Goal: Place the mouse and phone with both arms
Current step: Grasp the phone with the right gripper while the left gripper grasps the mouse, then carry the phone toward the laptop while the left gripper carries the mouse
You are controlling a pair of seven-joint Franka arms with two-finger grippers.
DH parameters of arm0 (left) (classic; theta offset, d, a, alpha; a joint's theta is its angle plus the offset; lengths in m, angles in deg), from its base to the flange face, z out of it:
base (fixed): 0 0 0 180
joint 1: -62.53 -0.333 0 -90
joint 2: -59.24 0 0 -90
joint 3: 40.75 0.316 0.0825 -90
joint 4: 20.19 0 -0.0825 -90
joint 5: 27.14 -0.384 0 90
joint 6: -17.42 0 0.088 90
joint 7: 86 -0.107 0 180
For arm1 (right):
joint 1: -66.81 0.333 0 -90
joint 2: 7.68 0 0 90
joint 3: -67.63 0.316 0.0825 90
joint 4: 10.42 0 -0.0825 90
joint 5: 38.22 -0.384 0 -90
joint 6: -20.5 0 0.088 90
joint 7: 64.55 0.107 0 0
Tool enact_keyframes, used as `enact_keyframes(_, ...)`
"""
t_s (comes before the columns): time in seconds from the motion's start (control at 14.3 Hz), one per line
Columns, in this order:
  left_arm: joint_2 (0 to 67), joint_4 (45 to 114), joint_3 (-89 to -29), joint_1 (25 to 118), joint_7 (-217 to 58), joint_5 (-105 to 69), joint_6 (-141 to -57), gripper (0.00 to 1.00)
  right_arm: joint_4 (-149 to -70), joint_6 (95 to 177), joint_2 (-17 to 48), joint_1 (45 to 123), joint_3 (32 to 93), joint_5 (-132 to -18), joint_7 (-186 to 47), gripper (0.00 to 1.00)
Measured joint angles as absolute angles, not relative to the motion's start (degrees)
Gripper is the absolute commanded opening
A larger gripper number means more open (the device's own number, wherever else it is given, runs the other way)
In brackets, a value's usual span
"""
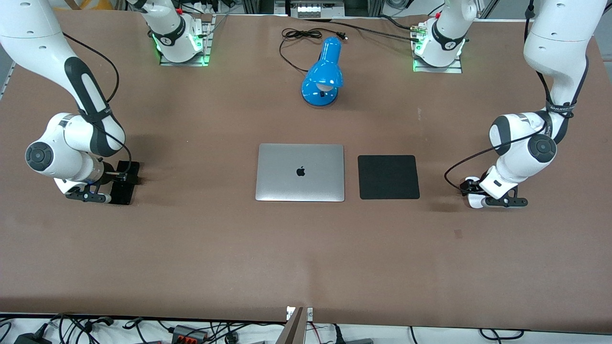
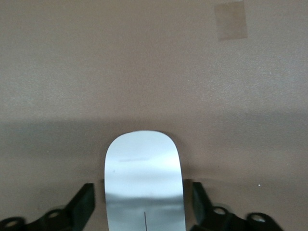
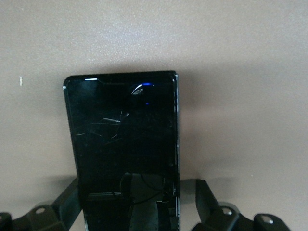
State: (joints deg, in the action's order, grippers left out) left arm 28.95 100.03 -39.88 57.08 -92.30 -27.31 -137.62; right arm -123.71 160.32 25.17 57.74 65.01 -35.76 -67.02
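Note:
The white oval mouse (image 2: pixel 143 168) lies on the brown table toward the left arm's end. My left gripper (image 2: pixel 143 188) is open and low around it, with a finger (image 2: pixel 85 204) on each side and a small gap at both. In the front view the left gripper (image 1: pixel 476 196) mostly hides the mouse. The black phone (image 3: pixel 122 134) lies flat on the table toward the right arm's end (image 1: pixel 125 184). My right gripper (image 3: pixel 137 185) is open and straddles its near end, low over it (image 1: pixel 123 178).
A closed silver laptop (image 1: pixel 300 172) sits mid-table with a black square pad (image 1: pixel 388 177) beside it toward the left arm's end. A blue desk lamp (image 1: pixel 322 76) and its black cable (image 1: pixel 306 36) lie nearer the bases. A small tape patch (image 1: pixel 458 233) marks the table.

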Motion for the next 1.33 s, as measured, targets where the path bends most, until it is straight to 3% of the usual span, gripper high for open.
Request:
enact_keyframes(0.14, 29.03, 99.98, -40.04, 57.15, -92.42, -27.34, -137.41, 0.36, -123.56, 160.07, 24.87, 57.74, 65.15, -35.80, -67.01, 0.46)
enact_keyframes(0.42, 31.57, 97.57, -40.80, 57.33, -92.54, -27.34, -131.87, 0.36, -123.02, 159.90, 24.97, 57.54, 65.12, -35.79, -67.12, 0.29)
enact_keyframes(0.77, 37.82, 87.28, -48.04, 58.25, -88.00, -27.34, -107.27, 0.36, -120.73, 157.03, 24.43, 57.75, 65.52, -35.71, -67.26, 0.29)
enact_keyframes(1.05, 37.73, 86.41, -56.80, 60.88, -75.57, -28.71, -104.86, 0.32, -110.66, 142.18, 21.86, 60.19, 67.54, -35.70, -67.52, 0.29)
enact_keyframes(1.33, 33.74, 87.21, -57.54, 68.59, -60.18, -40.43, -105.10, 0.31, -108.78, 140.12, 21.84, 67.47, 68.30, -35.74, -67.08, 0.29)
